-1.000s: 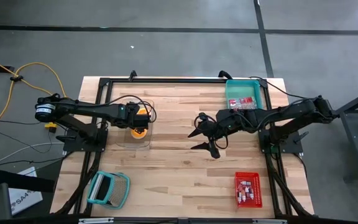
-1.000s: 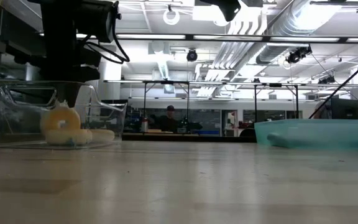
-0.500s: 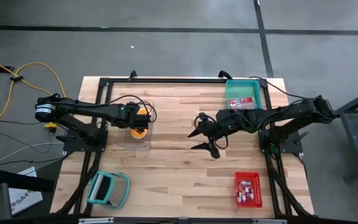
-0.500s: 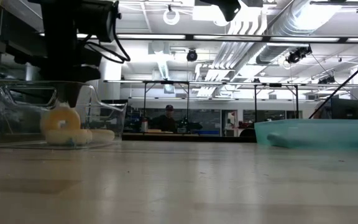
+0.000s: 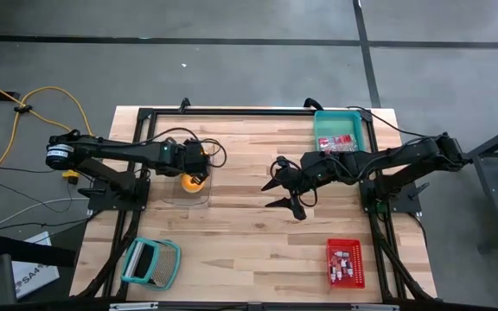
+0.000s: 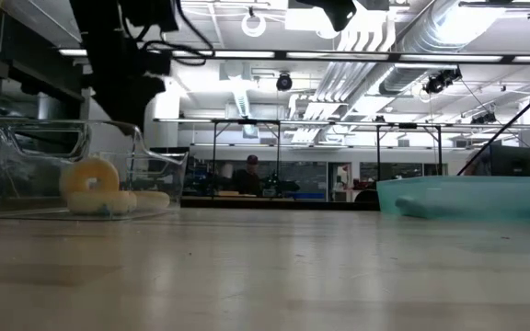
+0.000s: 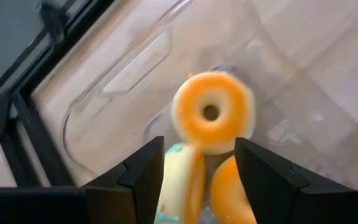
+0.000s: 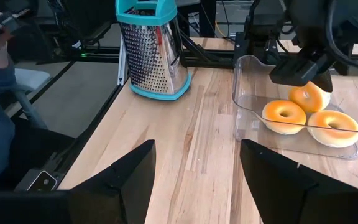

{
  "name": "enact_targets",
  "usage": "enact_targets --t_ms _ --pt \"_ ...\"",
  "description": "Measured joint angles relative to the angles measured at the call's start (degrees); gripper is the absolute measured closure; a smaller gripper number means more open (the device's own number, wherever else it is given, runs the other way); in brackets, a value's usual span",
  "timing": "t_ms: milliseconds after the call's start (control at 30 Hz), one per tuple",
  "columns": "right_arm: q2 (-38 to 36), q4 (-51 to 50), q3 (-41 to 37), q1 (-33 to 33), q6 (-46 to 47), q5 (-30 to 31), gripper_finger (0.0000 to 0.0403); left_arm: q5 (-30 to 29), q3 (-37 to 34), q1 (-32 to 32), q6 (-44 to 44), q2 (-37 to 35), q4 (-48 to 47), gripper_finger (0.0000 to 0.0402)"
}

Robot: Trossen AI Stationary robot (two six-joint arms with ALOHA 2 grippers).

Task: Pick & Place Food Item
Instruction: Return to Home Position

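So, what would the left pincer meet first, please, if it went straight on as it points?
Most likely the orange doughnut in the transparent bin, which sits right ahead of the open left pincer; depth is unclear.

Bright overhead strip lights (image 6: 357,56), soft shadows on the pale table (image 5: 249,233)

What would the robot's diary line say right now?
left gripper: open, above transparent bin | doughnuts: in bin | right gripper: open, over table
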Motion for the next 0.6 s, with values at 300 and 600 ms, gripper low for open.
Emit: enact_targets --t_ms 300,600 --pt "0.0 0.2 0.0 0.0 0.0 0.0 0.018 0.2 0.1 -3.8 17.0 -2.5 16.1 0.0214" --pt "0.0 0.2 0.0 0.0 0.0 0.0 0.018 0.3 0.1 -9.5 36.0 -2.7 29.5 0.0214"
